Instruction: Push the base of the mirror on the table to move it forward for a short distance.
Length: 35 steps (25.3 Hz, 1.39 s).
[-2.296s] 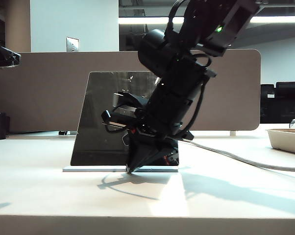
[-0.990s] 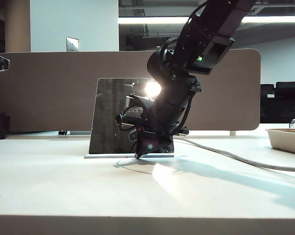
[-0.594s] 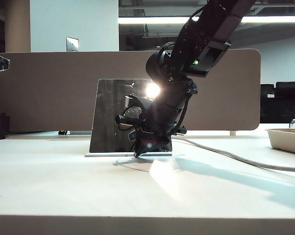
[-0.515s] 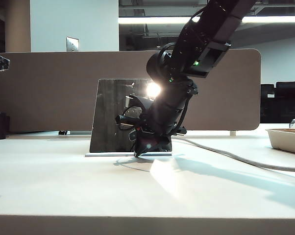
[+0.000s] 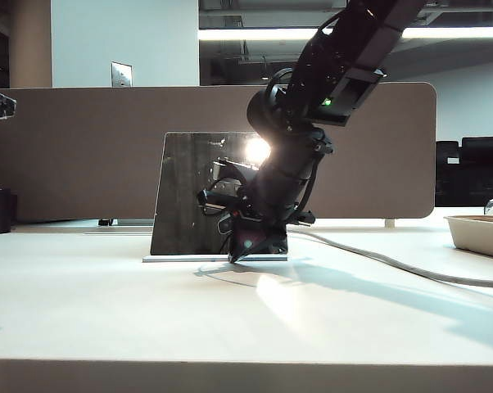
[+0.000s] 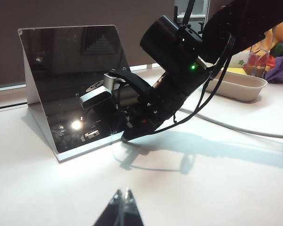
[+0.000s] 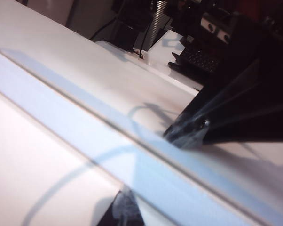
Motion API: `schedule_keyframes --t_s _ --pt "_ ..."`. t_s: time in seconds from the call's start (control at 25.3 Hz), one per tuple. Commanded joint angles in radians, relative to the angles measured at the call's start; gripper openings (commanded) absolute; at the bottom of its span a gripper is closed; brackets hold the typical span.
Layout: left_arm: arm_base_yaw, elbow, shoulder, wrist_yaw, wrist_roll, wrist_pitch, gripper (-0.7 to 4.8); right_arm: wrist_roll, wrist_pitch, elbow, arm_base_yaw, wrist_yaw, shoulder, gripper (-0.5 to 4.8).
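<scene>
Exterior view: right jaws touching base.

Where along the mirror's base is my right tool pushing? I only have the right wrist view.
Observer: In the exterior view, the right tool meets the base of the mirror just right of its middle.
Operator: Is the mirror tipping?
Observer: The mirror leans back slightly, and its base lies flat on the table.
Operator: Where is the left tool?
Observer: The left tool is shut and hovers over the table, apart from the mirror.
</scene>
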Motion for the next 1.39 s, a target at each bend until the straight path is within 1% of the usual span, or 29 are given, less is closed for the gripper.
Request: schedule_keyframes --t_s 0.04,0.24,0.32,0.44,0.55,0.91,1.07,1.15,1.31,1.39 --pt "0.001 0.001 0.001 0.004 0.004 0.009 -0.01 -0.004 -0.103 -0.006 -0.002 -0.045 -0.027 -0.05" --pt "0.015 0.001 0.001 0.005 0.004 0.009 -0.01 -0.027 -0.169 -0.006 -0.002 -0.052 -0.105 -0.05" --pt "0.038 0.001 0.001 0.005 0.004 0.009 -0.01 -0.027 -0.185 -0.006 -0.002 -0.068 -0.150 -0.05" --pt "0.103 0.001 0.001 0.005 0.004 0.009 -0.01 -0.026 -0.198 -0.006 -0.002 -0.076 -0.227 -0.05" --pt "0.198 0.001 0.001 0.005 0.004 0.009 -0.01 -0.025 -0.201 -0.006 -0.002 -0.080 -0.310 -0.05" --pt "0.551 0.001 0.001 0.004 0.005 0.009 -0.01 -0.026 -0.211 -0.006 -0.002 -0.100 -0.574 -0.05" --pt "0.658 0.001 0.001 0.001 0.005 0.009 -0.01 -0.027 -0.216 -0.008 -0.002 -0.098 -0.702 -0.05" --pt "0.678 0.001 0.001 0.001 0.004 0.009 -0.01 -0.027 -0.233 -0.010 -0.002 -0.098 -0.758 -0.05" --pt "0.680 0.001 0.001 0.005 0.004 0.009 -0.01 -0.027 -0.248 -0.069 -0.002 -0.093 -0.905 -0.05" --pt "0.680 0.001 0.001 0.005 0.004 0.009 -0.01 -0.026 -0.244 -0.124 -0.003 -0.056 -0.986 -0.05"
